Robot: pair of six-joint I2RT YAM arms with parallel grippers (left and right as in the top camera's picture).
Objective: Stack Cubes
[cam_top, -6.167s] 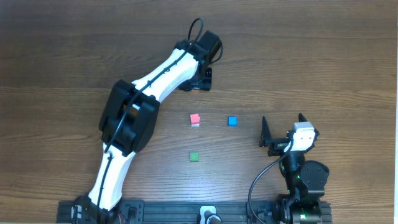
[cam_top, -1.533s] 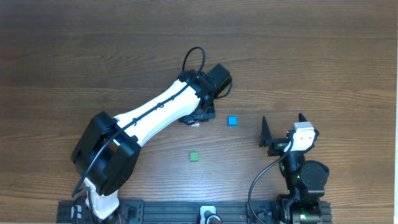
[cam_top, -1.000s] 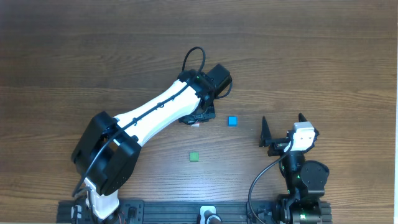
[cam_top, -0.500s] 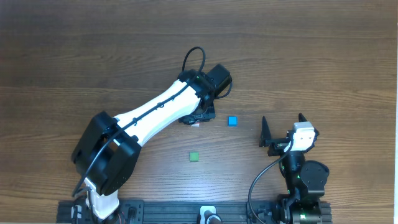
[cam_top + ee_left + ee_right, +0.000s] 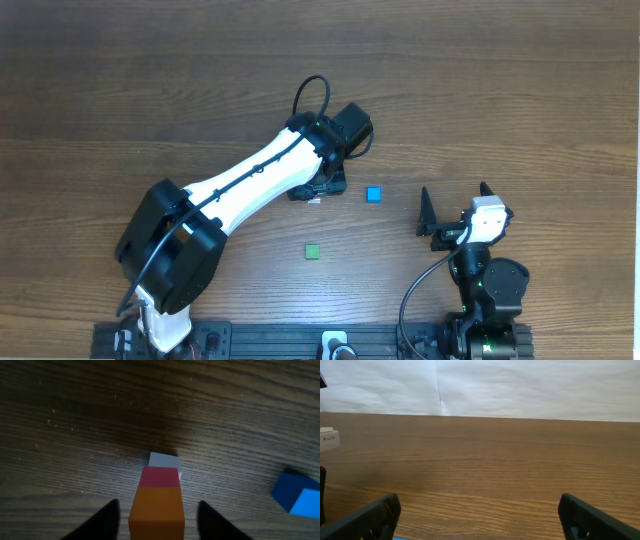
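My left pincer stands open astride the stack, one finger on each side of the orange cube. A sliver of table shows in both gaps, so it has hold of nothing. The orange cube tops the stack, on the red cube, which rests on a white cube. The blue cube lies near the stack, off to one side, and the green cube lies apart from the stack, on the side toward my bases. My right pincer is wide open and empty, well away from the stack, beyond the blue cube.

The danger I see is in those slim gaps. If I drift sideways or twist as I lift, a finger will likely clip the orange cube. The tower is three high and its layers do not look quite square to one another, so a small nudge could topple it. Swinging toward the blue cube before I am clear above the stack would sweep it over too.
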